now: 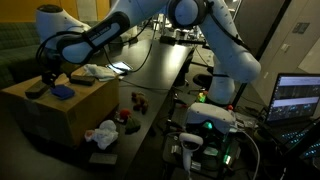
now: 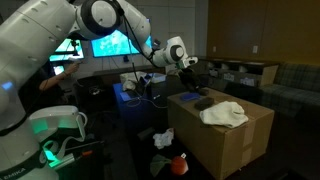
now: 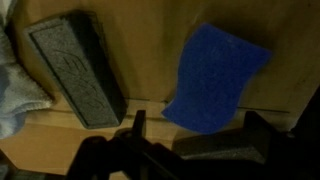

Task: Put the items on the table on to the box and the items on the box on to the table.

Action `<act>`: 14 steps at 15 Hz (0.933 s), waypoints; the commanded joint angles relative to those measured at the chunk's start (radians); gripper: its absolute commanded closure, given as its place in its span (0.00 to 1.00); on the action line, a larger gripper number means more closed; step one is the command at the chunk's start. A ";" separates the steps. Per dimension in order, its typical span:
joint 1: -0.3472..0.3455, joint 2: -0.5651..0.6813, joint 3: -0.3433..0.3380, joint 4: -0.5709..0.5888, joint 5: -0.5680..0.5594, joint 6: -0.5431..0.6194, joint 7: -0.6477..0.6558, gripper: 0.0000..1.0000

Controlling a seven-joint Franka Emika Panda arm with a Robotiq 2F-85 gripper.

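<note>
I found the gripper (image 3: 200,140) hanging over the box (image 1: 60,115), jaws wide and empty, above a blue pad (image 3: 215,75) lying beside a grey block (image 3: 75,65). Step in hand, by my judgement, was clearing the box top (nothing gripped yet). The next move called for a square descent onto the pad, then transfer to the table (image 1: 155,75).

Robotics lab or research office, dimly lit. Franka arm (image 1: 228,55) rises from green-glowing base (image 1: 212,120). Bright cyan monitors (image 2: 110,43) glow at back of room; laptop screen (image 1: 297,97) sits beside robot. Long dark bench (image 1: 160,68) carries cables and electronics at far end. Along wall, couch (image 2: 295,85); large cardboard box (image 2: 225,135) on bench. Feel of shared, improvised research space rather than production floor.
</note>
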 commanded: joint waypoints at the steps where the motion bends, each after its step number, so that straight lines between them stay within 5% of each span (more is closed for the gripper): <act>1: -0.016 0.000 0.016 -0.024 0.050 0.042 -0.028 0.00; 14: -0.048 0.040 0.049 -0.041 0.143 0.074 -0.092 0.00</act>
